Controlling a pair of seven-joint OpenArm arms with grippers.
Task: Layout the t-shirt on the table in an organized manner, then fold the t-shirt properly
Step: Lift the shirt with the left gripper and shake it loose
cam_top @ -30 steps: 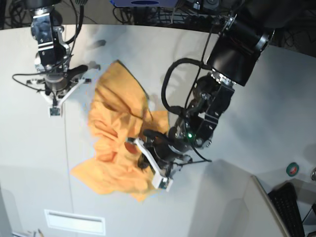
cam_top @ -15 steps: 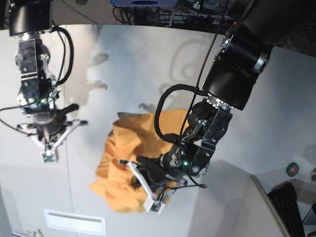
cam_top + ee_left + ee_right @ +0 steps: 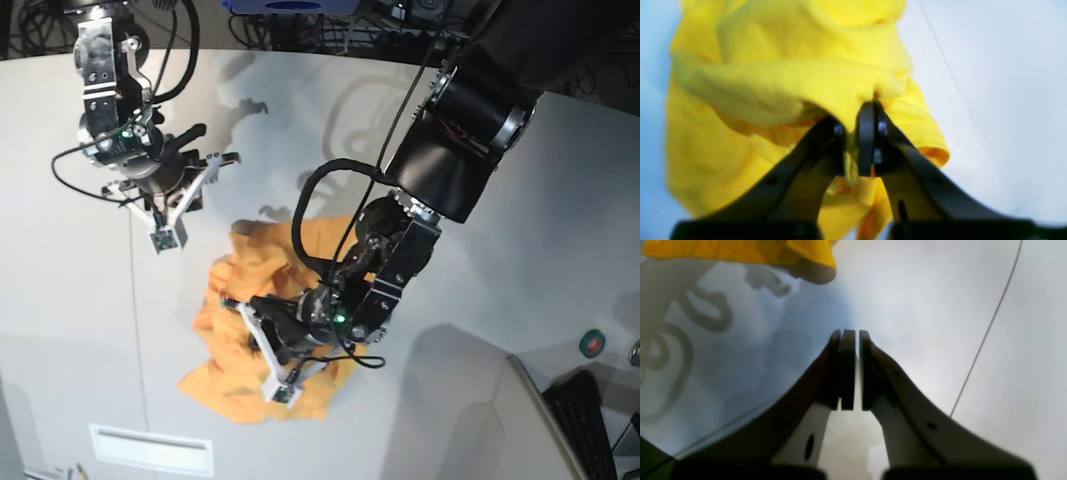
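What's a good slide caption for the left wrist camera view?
Left gripper shut on a bunched fold of the yellow t-shirt, above the white table.

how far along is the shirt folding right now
Early. Nothing looks done yet: the soft orange-yellow cotton t-shirt is a crumpled heap on the flat white table. In hand: the left gripper is shut on a bunch of its fabric. The right gripper is shut, empty, over bare table. Left: spreading it flat, then every fold.
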